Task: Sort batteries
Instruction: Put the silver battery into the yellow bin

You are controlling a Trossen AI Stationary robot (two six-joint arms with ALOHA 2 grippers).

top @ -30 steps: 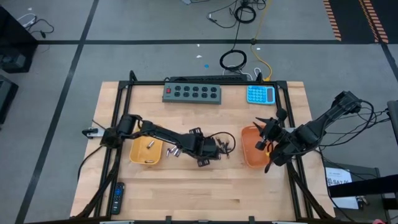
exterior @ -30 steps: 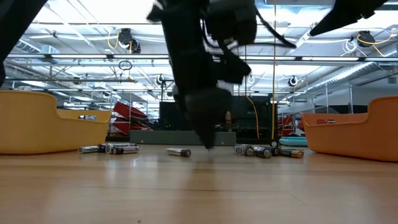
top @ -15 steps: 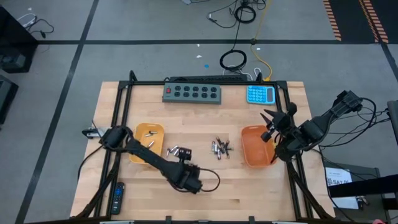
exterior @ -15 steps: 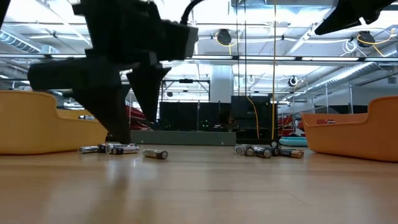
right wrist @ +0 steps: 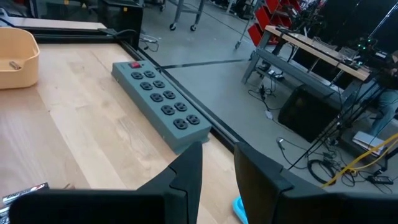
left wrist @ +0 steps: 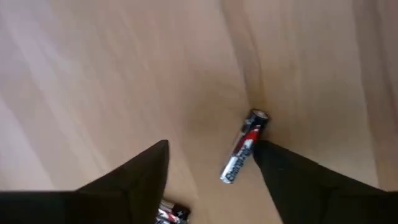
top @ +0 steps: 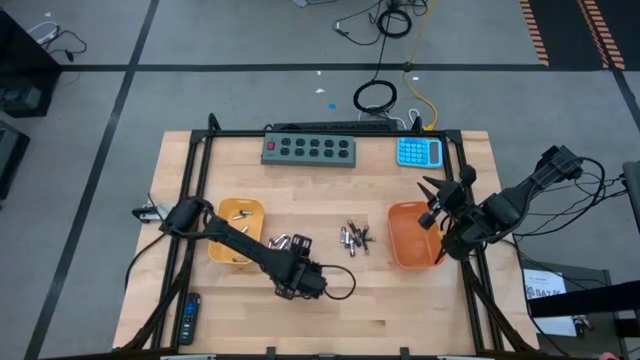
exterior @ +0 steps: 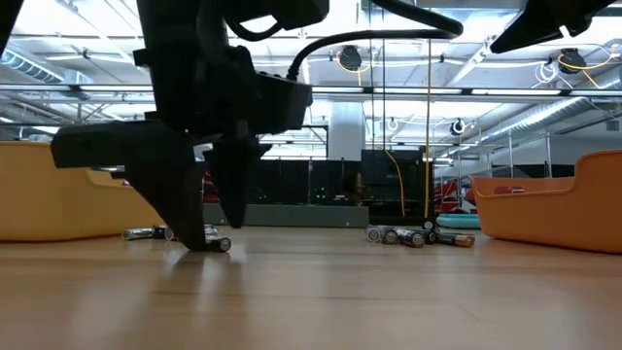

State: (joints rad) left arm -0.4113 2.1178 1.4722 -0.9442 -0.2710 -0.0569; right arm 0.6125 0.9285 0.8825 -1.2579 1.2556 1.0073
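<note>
My left gripper (top: 300, 283) points down at the table, near its front, open. A single battery (left wrist: 244, 154) lies flat on the wood between its fingers, close to one of them; in the low view that battery (exterior: 218, 244) shows between the fingertips. More batteries lie in two loose groups (top: 285, 242) (top: 352, 238) between the yellow tray (top: 225, 250) and the orange tray (top: 410, 255). A few batteries (top: 240, 215) lie inside the yellow tray. My right gripper (top: 432, 195) hangs above the orange tray's far right corner, with a narrow gap and nothing between its fingers. My left gripper comes from above with its fingers across the battery, which lies flat on the table. One fingertip (left wrist: 264, 152) stands right at the battery's side (left wrist: 252, 144); whether it touches, I cannot tell. The other finger is well apart from it.
A grey power strip (top: 309, 149) and a blue calculator (top: 419, 152) lie along the far edge. A black remote (top: 188, 318) lies at the near left corner. Bare wood stretches along the front between the trays.
My left gripper has swung from the middle group of batteries toward the table's near edge and left, rolling its wrist. The single battery has shifted leftward along the table. My right gripper has turned a little.
</note>
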